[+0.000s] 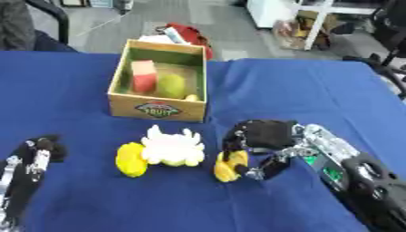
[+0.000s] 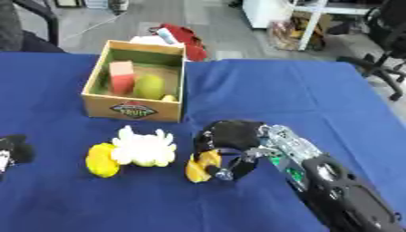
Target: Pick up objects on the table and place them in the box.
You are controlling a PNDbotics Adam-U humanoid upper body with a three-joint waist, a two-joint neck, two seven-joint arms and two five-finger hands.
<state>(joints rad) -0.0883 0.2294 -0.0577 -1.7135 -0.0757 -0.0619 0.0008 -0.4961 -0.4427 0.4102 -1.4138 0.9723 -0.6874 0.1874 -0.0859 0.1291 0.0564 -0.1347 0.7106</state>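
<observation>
Near the box point(image 1: 158, 108), my right hand point(image 1: 262, 138) curls over a yellow-orange object point(image 1: 230, 166), grasping it for lifting. My left hand point(image 1: 36, 156) rests idle at the near left, fingers curled on nothing.

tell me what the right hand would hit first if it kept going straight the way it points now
Probably the white object. The right hand reaches toward the view's left, fingers curled round a yellow-orange object. The white object lies next in that line, with a yellow object beyond it. Height above the table is unclear.
</observation>
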